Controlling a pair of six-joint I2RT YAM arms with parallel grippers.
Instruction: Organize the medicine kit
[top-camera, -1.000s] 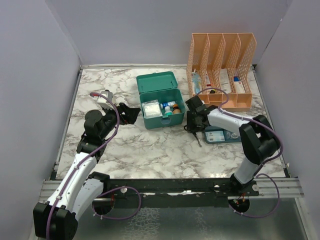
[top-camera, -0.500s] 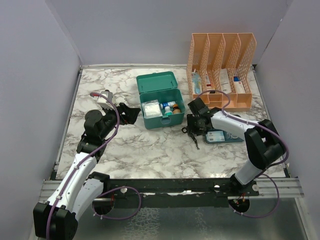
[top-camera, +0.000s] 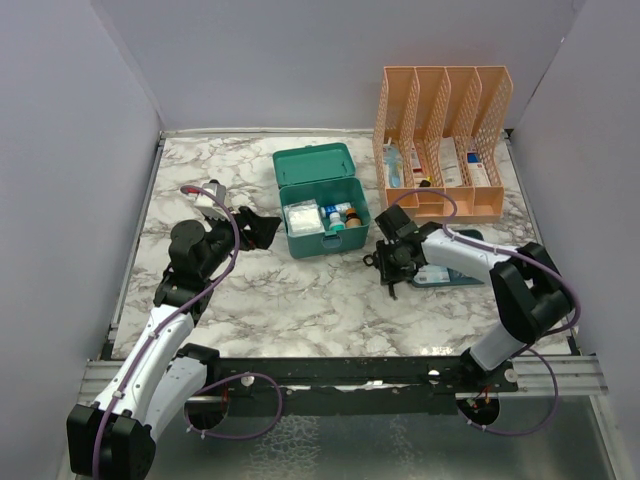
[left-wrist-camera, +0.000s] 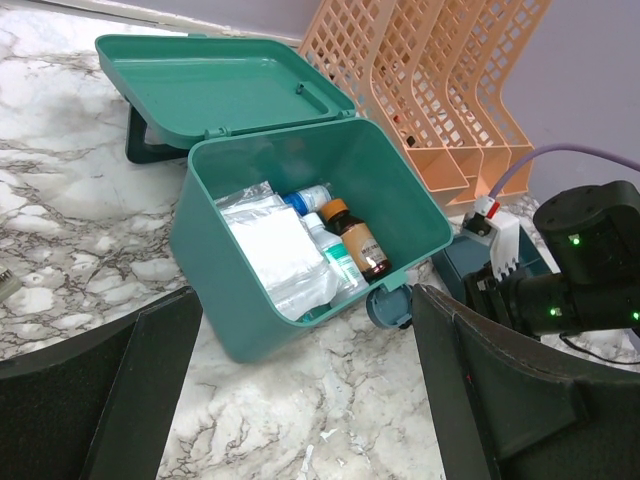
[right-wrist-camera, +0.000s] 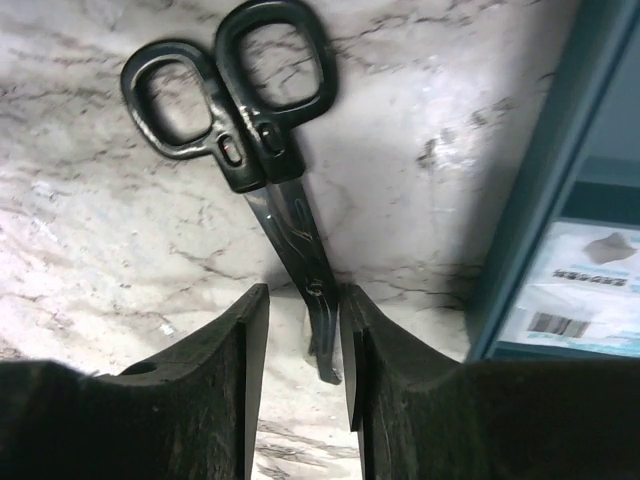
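Right wrist view: right gripper (right-wrist-camera: 303, 300) straddles the scissors (right-wrist-camera: 247, 150) blades, jaws narrow, not clamped. Next: close, then carry to the medicine kit (left-wrist-camera: 230, 290).

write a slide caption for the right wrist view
Right gripper straddling the blades of black scissors on the marble table, beside a blue tray.

Probably a lab test cell: plain lilac partitions (top-camera: 60, 150) enclose a marble-patterned table (top-camera: 300, 300).
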